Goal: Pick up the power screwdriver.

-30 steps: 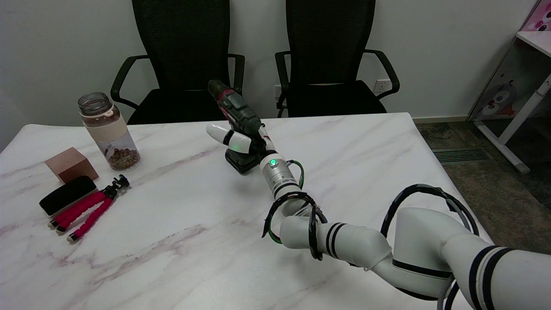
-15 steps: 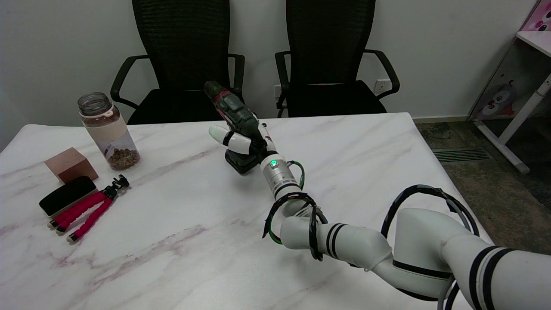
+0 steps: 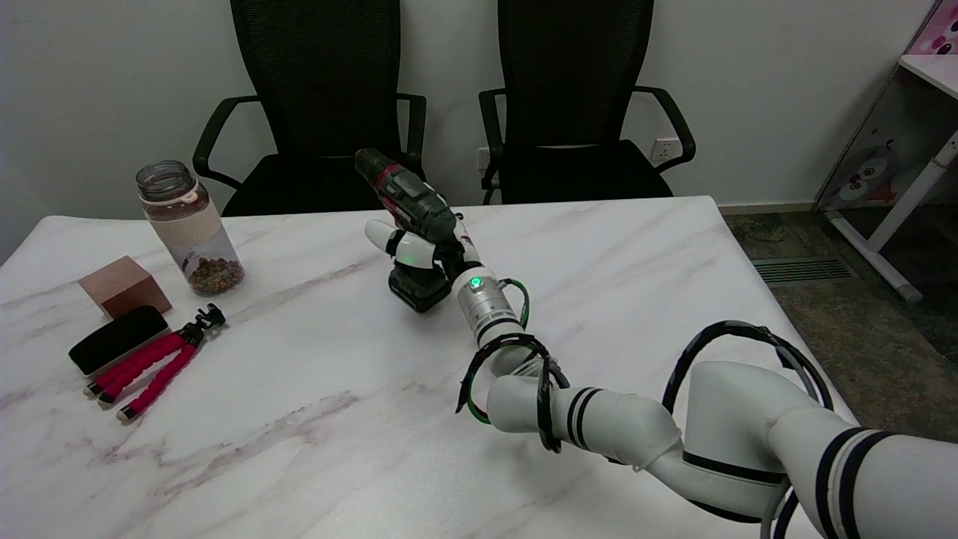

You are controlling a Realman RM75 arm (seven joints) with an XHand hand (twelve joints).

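Near the table's [image 3: 314, 449] middle, the right hand [image 3: 419, 251] grips the power screwdriver [image 3: 408, 198] by its handle, nose pointing far-left; no writing on it is legible. Since half a second ago the tool has shifted slightly left, its battery base lower.

My right hand [image 3: 423, 251] grips the dark green power screwdriver [image 3: 408, 196] by its handle, nose tilted up-left, above the marble table [image 3: 314, 419] to the right of the jar [image 3: 191, 228].
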